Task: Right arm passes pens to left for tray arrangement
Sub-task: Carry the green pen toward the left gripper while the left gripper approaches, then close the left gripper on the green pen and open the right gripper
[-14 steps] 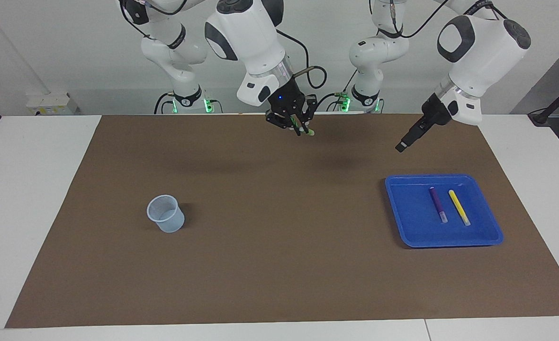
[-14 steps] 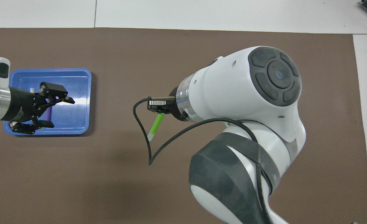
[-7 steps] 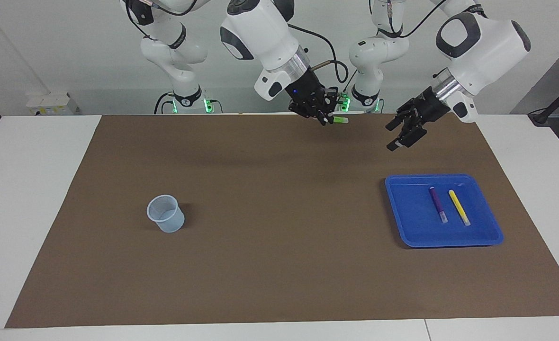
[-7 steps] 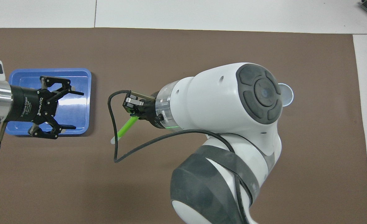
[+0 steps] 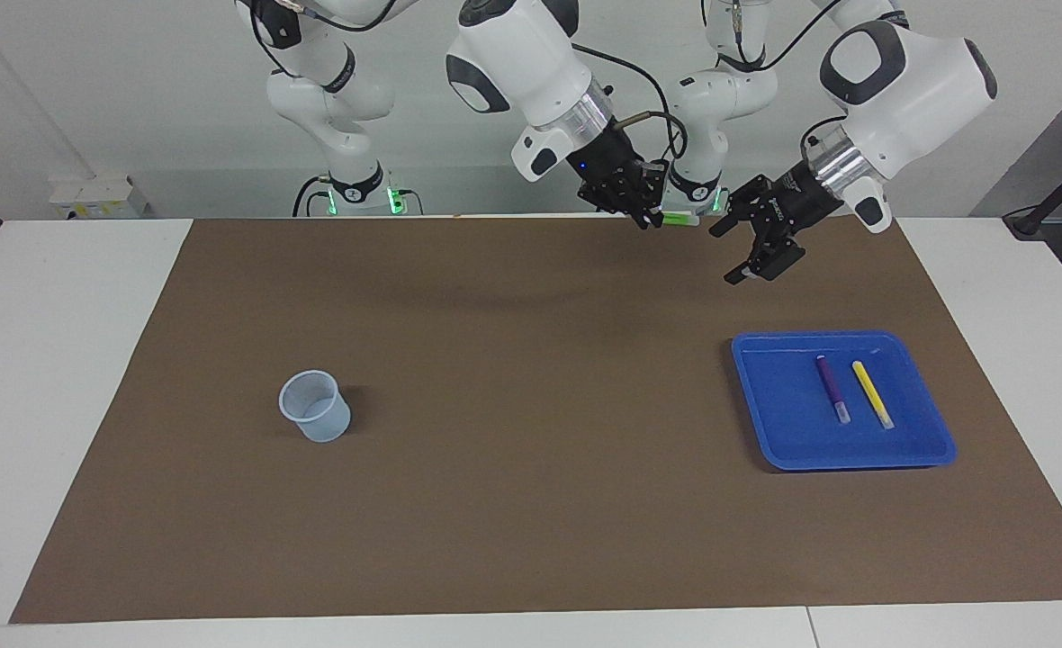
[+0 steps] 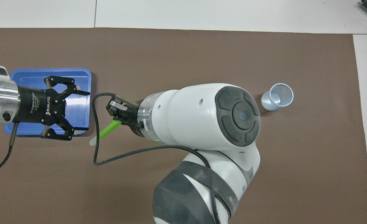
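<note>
My right gripper (image 5: 646,216) (image 6: 116,117), on the arm with the green wrist light, is shut on the green pen (image 5: 678,218) (image 6: 107,132) and holds it up in the air over the mat, its whitish tip toward the left gripper. My left gripper (image 5: 742,250) (image 6: 77,111) is open in the air, over the tray's edge in the overhead view, a short gap from the pen's tip. The blue tray (image 5: 783,432) (image 6: 25,77) lies toward the left arm's end. The purple pen (image 5: 831,388) and the yellow pen (image 5: 872,394) lie side by side in it.
A small translucent bluish cup (image 5: 315,418) (image 6: 277,96) stands on the brown mat (image 5: 531,504) toward the right arm's end. The right arm's black cable (image 6: 96,146) loops below its wrist. White table surface surrounds the mat.
My right gripper has carried the green pen toward the left arm's end and turned it level. My left gripper has swung toward it and turned, jaws wide, closing the gap.
</note>
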